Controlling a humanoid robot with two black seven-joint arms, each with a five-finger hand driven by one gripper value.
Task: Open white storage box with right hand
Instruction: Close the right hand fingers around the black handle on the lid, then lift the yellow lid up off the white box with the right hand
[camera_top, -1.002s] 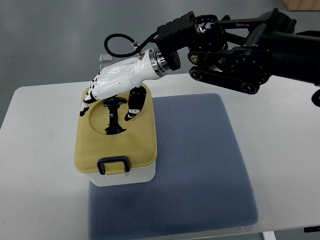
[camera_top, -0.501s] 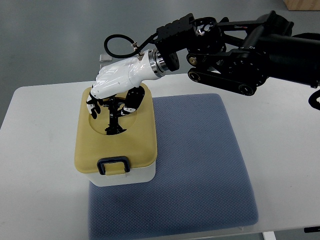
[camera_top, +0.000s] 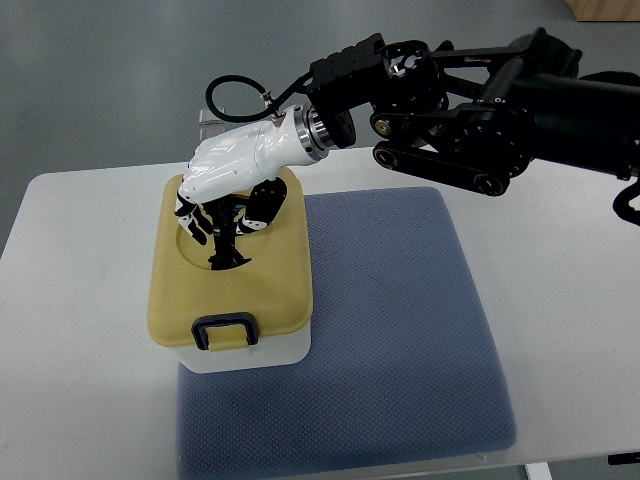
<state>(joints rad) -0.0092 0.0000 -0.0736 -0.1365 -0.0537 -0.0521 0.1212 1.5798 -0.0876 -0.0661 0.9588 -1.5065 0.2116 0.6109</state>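
The right hand (camera_top: 228, 178), white-shelled with dark finger joints, sits in the upper left of the frame above the far part of the white storage box (camera_top: 233, 275). Its black arm (camera_top: 480, 90) comes in from the right edge, crossing the top of the picture. The fingers (camera_top: 195, 215) are curled downward into the round recess in the tan lid (camera_top: 270, 285), closing around the black handle (camera_top: 228, 240) that stands in the middle of that recess; the thumb (camera_top: 262, 205) comes down on the handle's other side. The hand appears to grip the handle (the exact contact under the palm is hidden by the white shell).

The box stands left of centre in the frame, its lid seated flat on the white body, which shows only as a pale strip along the lower edge. A black latch (camera_top: 225, 330) sits at the lid's lower edge, lying down against it. The box rests on the left portion of a blue-grey mat (camera_top: 400, 330), which lies on the white surface (camera_top: 80, 300). A black cable (camera_top: 235, 90) loops above the wrist.
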